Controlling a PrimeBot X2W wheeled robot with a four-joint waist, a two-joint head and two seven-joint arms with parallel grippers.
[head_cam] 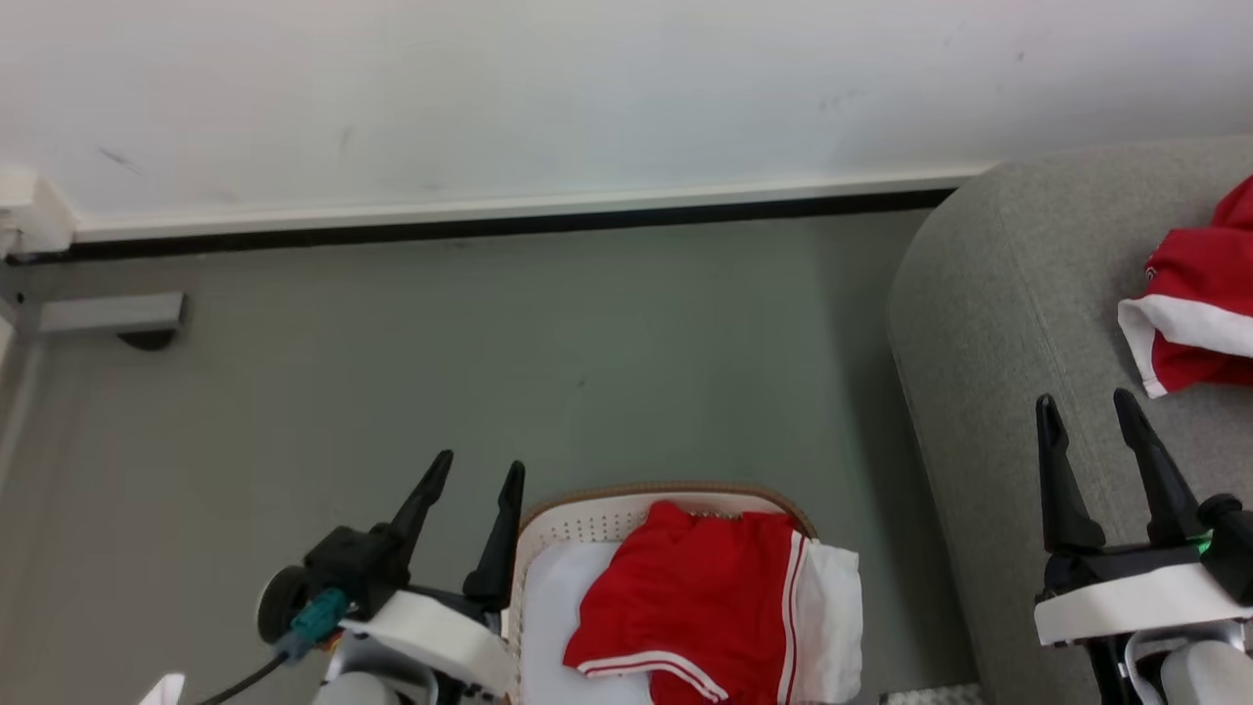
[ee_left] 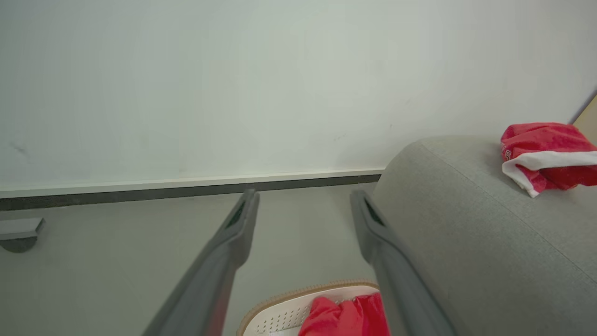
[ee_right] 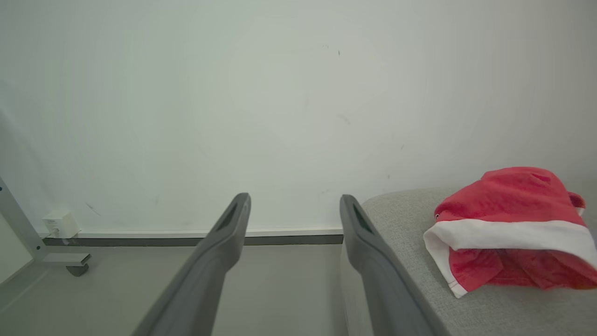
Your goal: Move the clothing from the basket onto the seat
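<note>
One red garment (head_cam: 1199, 323) on grey seat (head_cam: 998, 323); red shorts (head_cam: 695, 597) w/ white stripes in basket (head_cam: 578, 524), draped over rim. Left gripper (head_cam: 480, 462) beside basket, right gripper (head_cam: 1085, 397) over seat: both released, empty. Next, prob: reach into basket, pinch shorts.

The head camera looks steeply down from above, with the basket (head_cam: 578, 524) at its bottom edge, the floor (head_cam: 489, 343) running up to the skirting (head_cam: 489, 208), and the seat (head_cam: 998, 323) at the right. The left wrist camera sits lower, just over the basket's far rim, facing the wall (ee_left: 280, 93); the right wrist camera faces it too, nearer the seat. All three share the skirting, the seat's rounded end and the red garment (head_cam: 1199, 294) on it.
</note>
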